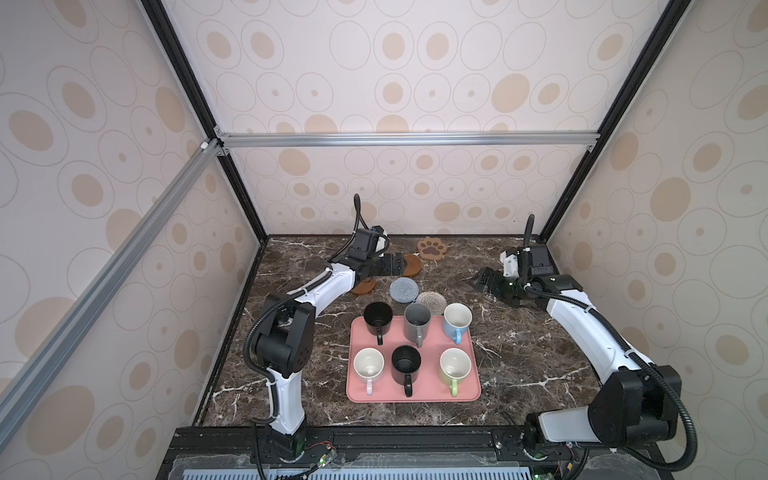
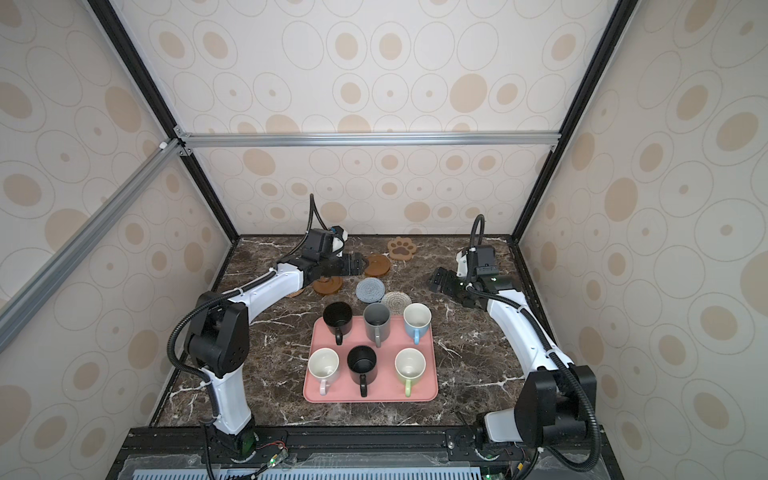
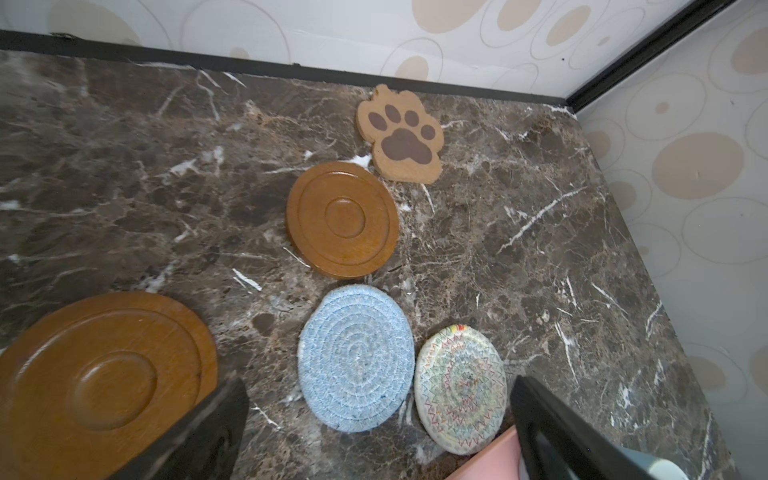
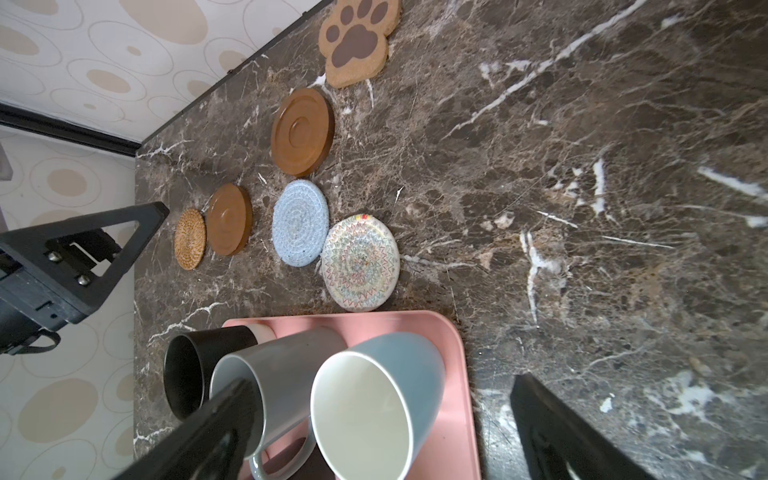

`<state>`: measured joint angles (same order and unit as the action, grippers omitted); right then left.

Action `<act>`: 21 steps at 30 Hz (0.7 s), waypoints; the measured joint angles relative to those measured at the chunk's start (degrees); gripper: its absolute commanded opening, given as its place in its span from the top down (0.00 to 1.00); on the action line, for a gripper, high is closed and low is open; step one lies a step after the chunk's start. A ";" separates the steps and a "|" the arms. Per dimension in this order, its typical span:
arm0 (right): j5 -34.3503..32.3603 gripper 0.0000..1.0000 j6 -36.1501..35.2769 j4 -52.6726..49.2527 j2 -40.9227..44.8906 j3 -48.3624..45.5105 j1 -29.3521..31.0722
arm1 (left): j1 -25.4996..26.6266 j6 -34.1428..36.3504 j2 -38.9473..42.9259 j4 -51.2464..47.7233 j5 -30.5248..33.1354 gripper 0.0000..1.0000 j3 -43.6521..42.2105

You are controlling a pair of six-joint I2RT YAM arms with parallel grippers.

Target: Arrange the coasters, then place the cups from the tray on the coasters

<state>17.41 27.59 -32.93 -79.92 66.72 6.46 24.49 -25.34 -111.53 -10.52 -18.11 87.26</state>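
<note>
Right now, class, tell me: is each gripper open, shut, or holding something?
Left gripper: open, holding nothing.
Right gripper: open, holding nothing.

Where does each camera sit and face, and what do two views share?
Top views: high over the front edge, facing down and backward at the brown marble table and flat pink rectangular tray; the left arm and right arm show.
Left wrist: on the left arm, facing down past its fingers at the tan paw-shaped coaster and blue-grey knitted round coaster.
Right wrist: on the right arm, facing across the table past its fingers at the light blue mug on the tray.
Shared: both wrist views show those two coasters.
</note>
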 measured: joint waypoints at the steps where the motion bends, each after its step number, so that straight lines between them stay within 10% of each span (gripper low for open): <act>1: -0.31 0.00 0.02 -0.44 -0.39 0.33 0.02 | 0.17 0.02 -0.74 -0.59 -0.46 0.00 0.83; 21: 0.20 0.00 -0.07 -8.07 -15.67 11.39 0.59 | 1.62 6.16 -20.83 -16.09 -7.17 0.00 25.20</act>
<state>17.61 27.53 -40.99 -95.59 78.11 7.05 26.11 -19.18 -132.35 -26.61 -25.28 112.46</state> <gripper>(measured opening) 0.997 0.998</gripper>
